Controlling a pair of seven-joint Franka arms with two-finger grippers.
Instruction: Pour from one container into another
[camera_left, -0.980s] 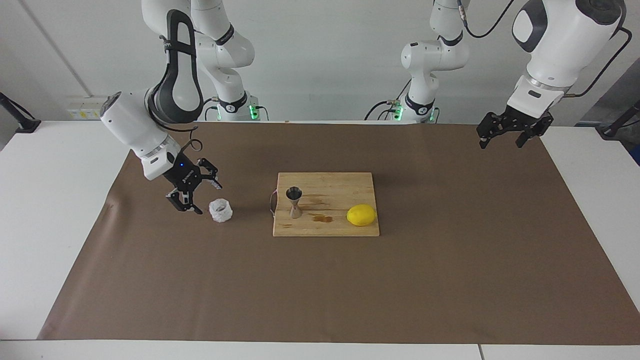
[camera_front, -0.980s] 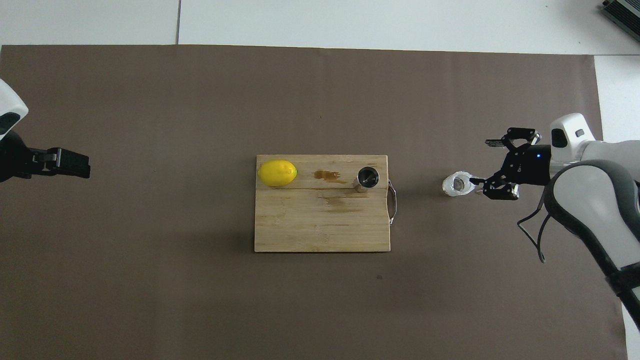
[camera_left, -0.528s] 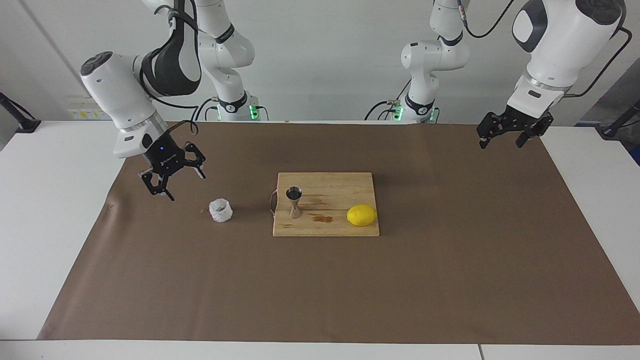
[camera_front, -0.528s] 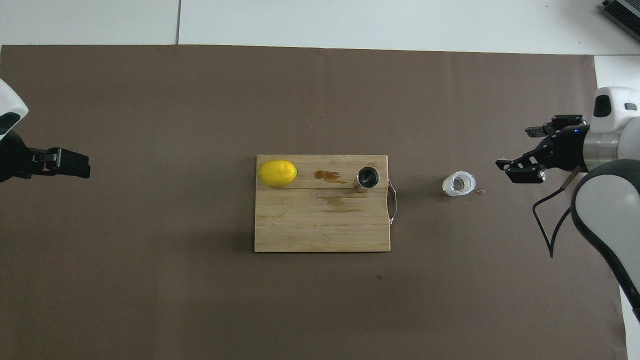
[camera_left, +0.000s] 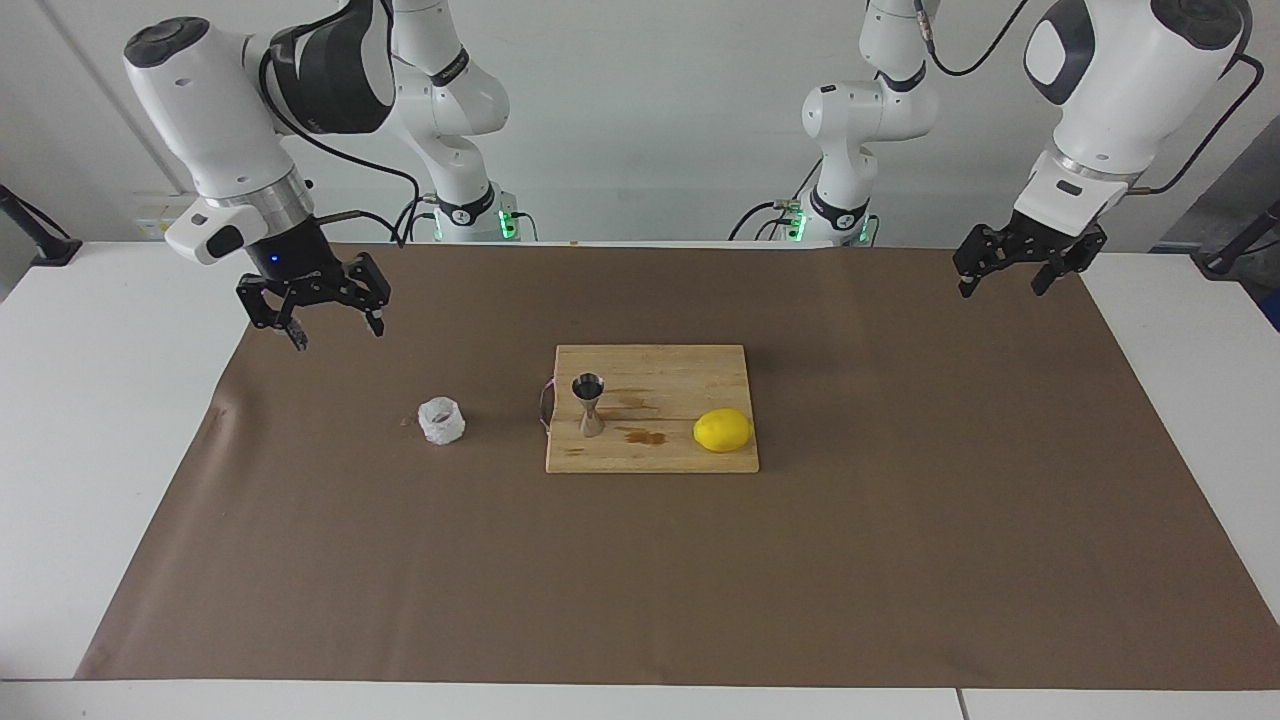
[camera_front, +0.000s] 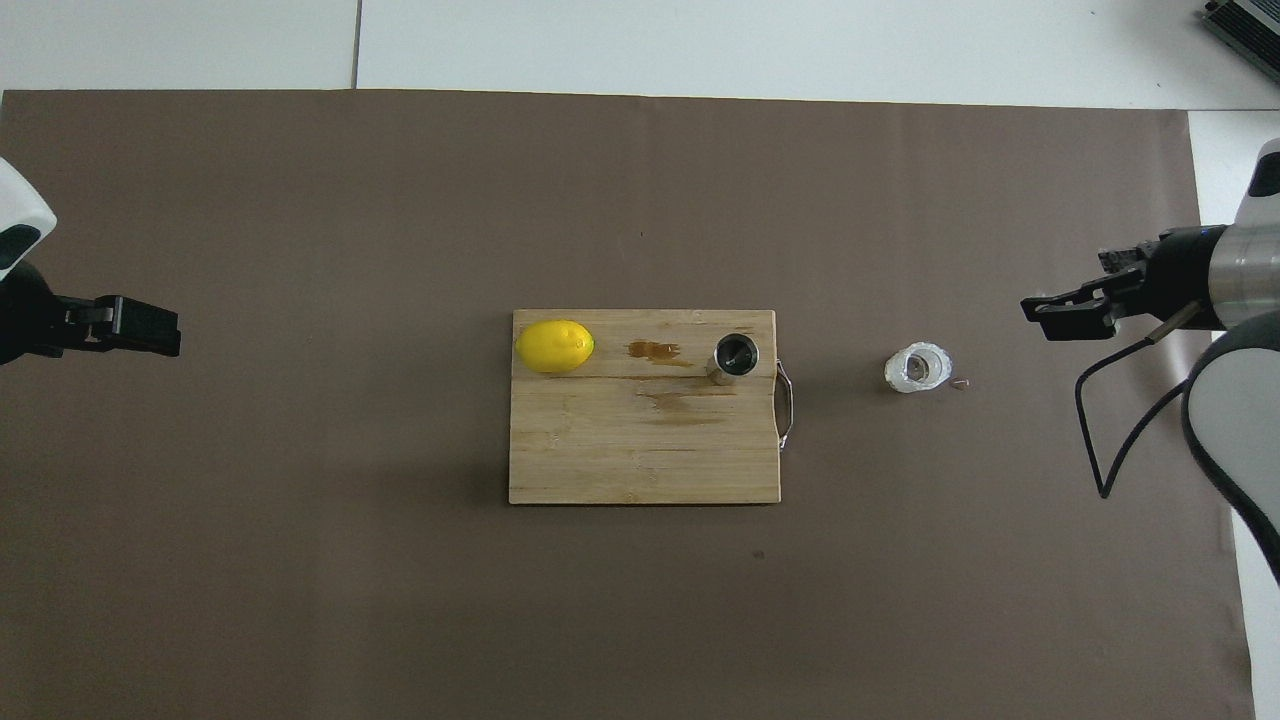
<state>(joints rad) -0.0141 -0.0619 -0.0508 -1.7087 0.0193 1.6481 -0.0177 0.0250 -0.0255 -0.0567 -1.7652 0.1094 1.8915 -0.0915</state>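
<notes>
Facing view, jigger (camera_left: 589, 404) hourglass, overhead rim

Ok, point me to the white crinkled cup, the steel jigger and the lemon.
white crinkled cup (camera_left: 441, 421): facing view, on its outer wall.
steel jigger (camera_left: 589, 403): facing view, on its narrow waist.
lemon (camera_front: 554, 346): overhead view, on the middle of its peel.

A robotics lab is indicated by two arms (camera_left: 440, 110) mounted at a paper-covered counter (camera_left: 100, 420) with bare walls.
</notes>
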